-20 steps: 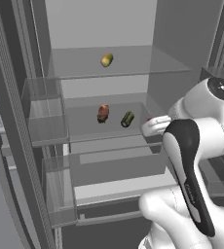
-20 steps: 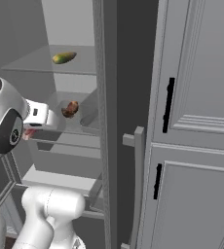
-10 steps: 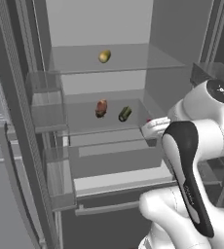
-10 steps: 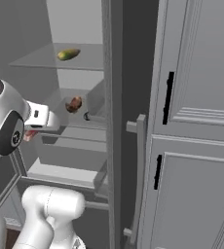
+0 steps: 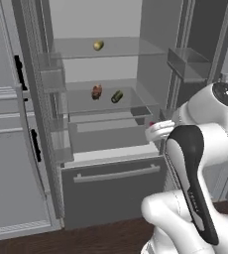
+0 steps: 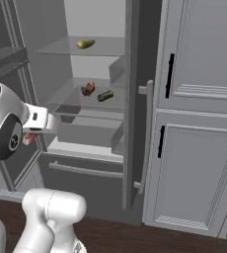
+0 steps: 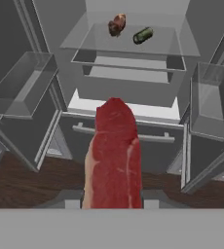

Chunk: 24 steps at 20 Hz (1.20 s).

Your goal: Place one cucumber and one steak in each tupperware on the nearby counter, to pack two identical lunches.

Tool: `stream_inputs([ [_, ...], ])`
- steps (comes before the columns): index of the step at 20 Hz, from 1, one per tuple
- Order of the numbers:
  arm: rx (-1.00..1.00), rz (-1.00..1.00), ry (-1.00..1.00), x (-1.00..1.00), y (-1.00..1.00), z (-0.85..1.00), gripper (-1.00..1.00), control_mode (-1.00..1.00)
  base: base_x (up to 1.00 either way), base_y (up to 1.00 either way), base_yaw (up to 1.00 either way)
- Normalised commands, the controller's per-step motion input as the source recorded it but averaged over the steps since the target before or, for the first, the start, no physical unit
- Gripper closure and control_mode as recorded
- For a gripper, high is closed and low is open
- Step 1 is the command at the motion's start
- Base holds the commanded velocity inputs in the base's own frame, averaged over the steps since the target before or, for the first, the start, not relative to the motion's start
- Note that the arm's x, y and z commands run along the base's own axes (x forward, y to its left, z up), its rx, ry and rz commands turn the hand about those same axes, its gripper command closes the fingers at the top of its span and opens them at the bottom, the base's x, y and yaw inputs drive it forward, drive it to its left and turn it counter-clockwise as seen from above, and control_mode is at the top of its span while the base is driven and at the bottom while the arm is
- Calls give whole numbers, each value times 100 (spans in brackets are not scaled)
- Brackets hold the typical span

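Observation:
My gripper [image 7: 113, 194] is shut on a raw red steak [image 7: 114, 151] that stands up between its jaws and hides the fingertips. In the base views the gripper [image 5: 153, 130] [image 6: 29, 138] hangs in front of the open fridge, level with the drawer. On the middle glass shelf, a second steak [image 5: 96, 92] [image 6: 88, 88] [image 7: 116, 24] lies beside a dark green cucumber [image 5: 117, 96] [image 6: 104, 95] [image 7: 143, 35]. The tupperware and the counter are out of view.
A yellow-green item [image 5: 98, 45] [image 6: 86, 43] lies on the top shelf. Clear door bins [image 7: 16, 82] [image 7: 211, 97] flank the opening. Below the shelves sits a grey drawer [image 5: 111, 178]. Tall grey cabinets [image 6: 199, 123] with black handles stand to the right.
The whole picture has shifted, so the base has moved; the fridge now looks a little farther off. The steak stays in my shut gripper.

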Motion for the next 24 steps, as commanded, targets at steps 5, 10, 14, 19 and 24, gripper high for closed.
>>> stream_inputs([
  [5,0,0,0,0,0,0,100,100,-15,1,-2],
  [10,0,0,0,0,0,0,100,100,-1,0,-80],
  [14,0,0,0,0,0,0,100,100,0,0,-94],
  [19,0,0,0,0,0,0,100,100,7,-1,-88],
  [24,0,0,0,0,0,0,100,100,42,-50,-67],
])
